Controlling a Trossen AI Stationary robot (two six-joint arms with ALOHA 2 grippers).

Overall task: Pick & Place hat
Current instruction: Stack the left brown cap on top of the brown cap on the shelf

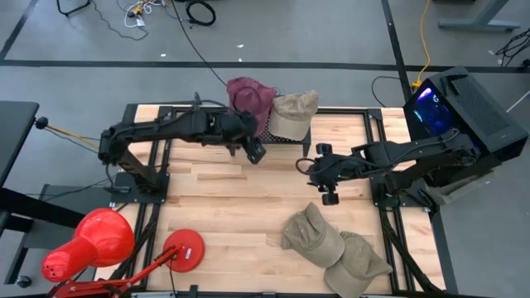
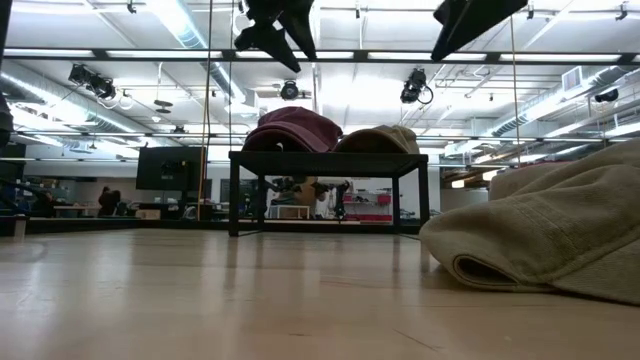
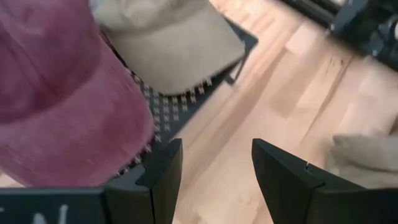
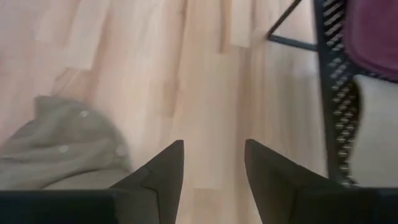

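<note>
Maroon hat (image 1: 249, 98) (brim direction unclear) sits on rack (image 1: 286, 136); left tool (image 1: 257, 152) open, empty.

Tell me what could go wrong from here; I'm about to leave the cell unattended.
The left gripper hangs open beside the maroon hat on the black rack; pulling away, its fingers could snag the brim. The tan hat sits touching it and might get nudged off. The right gripper, empty, is near the hats on the table.

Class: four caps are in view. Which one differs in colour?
The maroon cap on the black rack, beside a tan cap; the other two are tan too.
</note>
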